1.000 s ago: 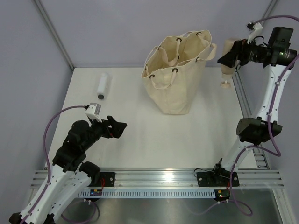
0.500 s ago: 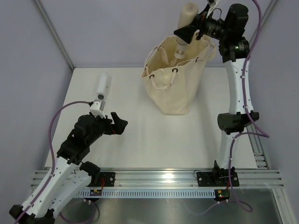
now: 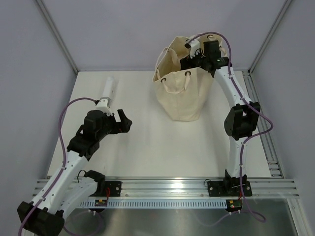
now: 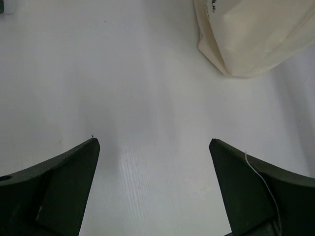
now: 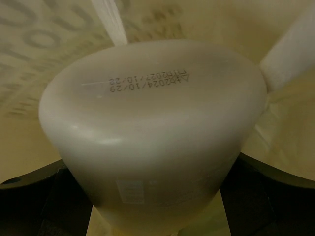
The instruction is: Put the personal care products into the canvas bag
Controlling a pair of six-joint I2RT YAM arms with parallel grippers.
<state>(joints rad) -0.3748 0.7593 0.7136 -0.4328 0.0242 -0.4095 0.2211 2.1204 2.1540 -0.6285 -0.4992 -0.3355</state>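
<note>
The cream canvas bag (image 3: 183, 93) stands at the back middle of the table. My right gripper (image 3: 189, 62) reaches down into its mouth. In the right wrist view it (image 5: 152, 196) is shut on a beige bottle (image 5: 152, 128), base toward the camera with a printed date code, and the bag's inner cloth (image 5: 44, 59) is all round. The bottle is hidden in the top view. A white tube (image 3: 107, 90) lies at the back left. My left gripper (image 3: 123, 122) is open and empty, just near and right of the tube; in its wrist view (image 4: 153, 147) only bare table lies between the fingers.
The bag's rope handles (image 5: 110, 19) hang beside the held bottle. The bag's lower corner (image 4: 246, 39) shows at the top right of the left wrist view. A metal rail (image 3: 261, 128) runs along the table's right edge. Grey walls close the back and sides.
My right arm swung left from beside the bag, lifted the beige bottle over the rim and lowered it into the bag's mouth. My left gripper crept a little farther up the table.
</note>
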